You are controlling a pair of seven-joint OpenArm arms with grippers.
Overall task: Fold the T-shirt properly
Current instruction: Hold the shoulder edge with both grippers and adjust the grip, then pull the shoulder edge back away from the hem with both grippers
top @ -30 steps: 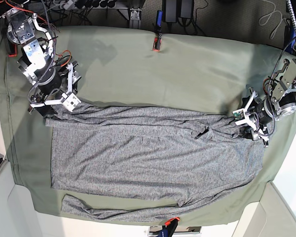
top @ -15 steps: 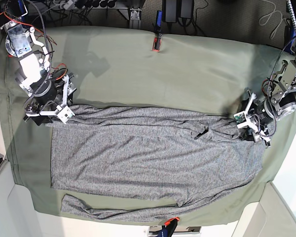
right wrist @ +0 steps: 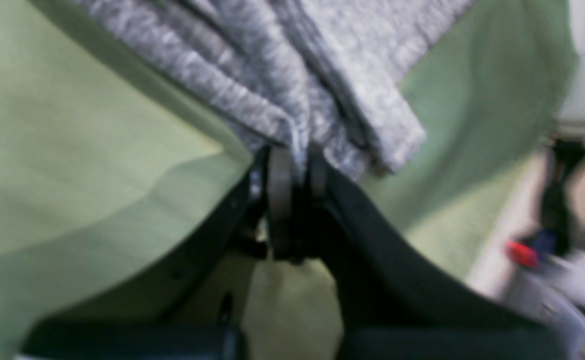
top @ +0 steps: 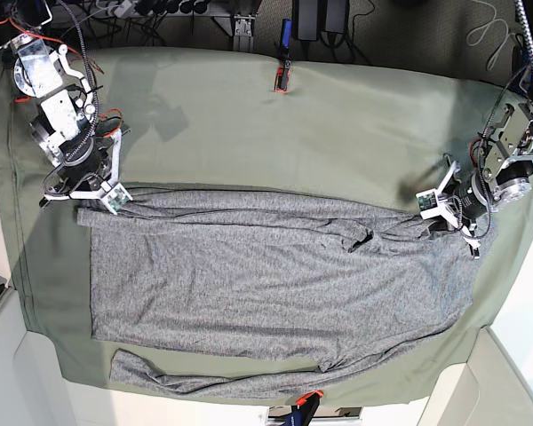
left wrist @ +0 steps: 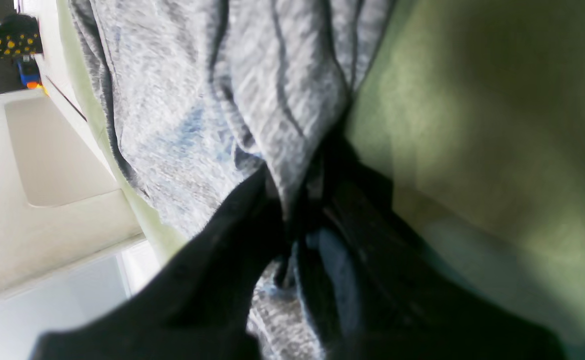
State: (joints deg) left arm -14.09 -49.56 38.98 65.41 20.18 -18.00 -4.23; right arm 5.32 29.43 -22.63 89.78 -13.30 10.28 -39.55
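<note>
The heather-grey T-shirt [top: 266,266] lies spread across the olive table cloth [top: 293,124], nearly table-wide. One long sleeve [top: 213,380] lies along the near edge. The shirt's far edge is bunched into folds. My right gripper [top: 96,197] is shut on the shirt's far corner at the base view's left; the wrist view shows its pads [right wrist: 280,185] pinching grey fabric [right wrist: 292,100]. My left gripper [top: 437,218] is shut on the far corner at the base view's right; its wrist view shows dark fingers [left wrist: 252,220] clamped on gathered fabric [left wrist: 252,90].
A red-and-black clip [top: 282,78] holds the cloth at the far table edge and another [top: 306,399] at the near edge. White walls flank the table at the near left [top: 18,382] and near right [top: 506,373]. Cables and dark equipment [top: 320,18] sit behind the table.
Both grippers have closed, holding the shirt's corners. The far edge is still bunched and the shirt lies nearly as before.
</note>
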